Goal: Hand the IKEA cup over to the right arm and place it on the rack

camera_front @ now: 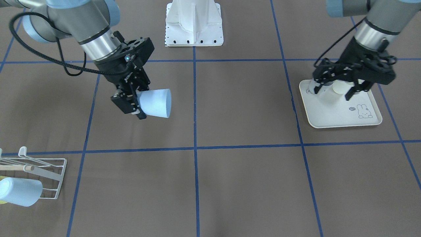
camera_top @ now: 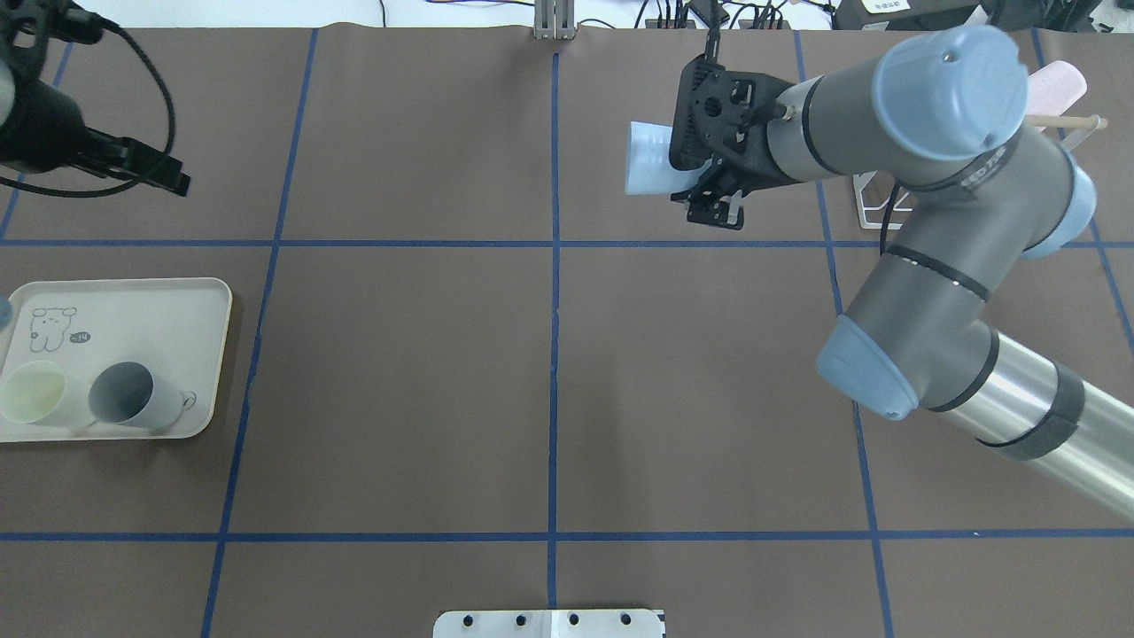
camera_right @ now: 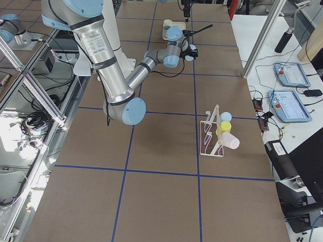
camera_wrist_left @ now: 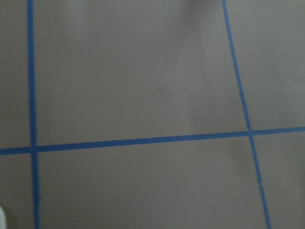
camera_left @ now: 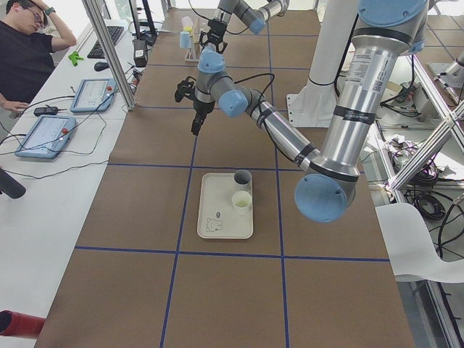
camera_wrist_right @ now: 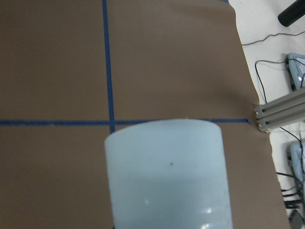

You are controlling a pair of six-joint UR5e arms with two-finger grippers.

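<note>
Between the pale blue cup (camera_front: 154, 102) clamped in my right gripper (camera_front: 135, 106) and the rack (camera_front: 61, 177) I see only bare brown table (camera_front: 138, 177), so that lane is free. The rack itself is crowded. A blue cup (camera_right: 225, 116), a yellow cup (camera_right: 222, 129) and a pink cup (camera_right: 231, 142) hang along one side, and a wooden rod (camera_front: 16, 168) juts from it. My left gripper (camera_front: 332, 95) hangs near the rabbit tray (camera_front: 342, 120), well apart.

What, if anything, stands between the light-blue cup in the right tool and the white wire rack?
Nothing visible. The right tool holds the cup above the table, and only blue grid lines lie between it and the rack. Three cups already sit on the rack.
</note>
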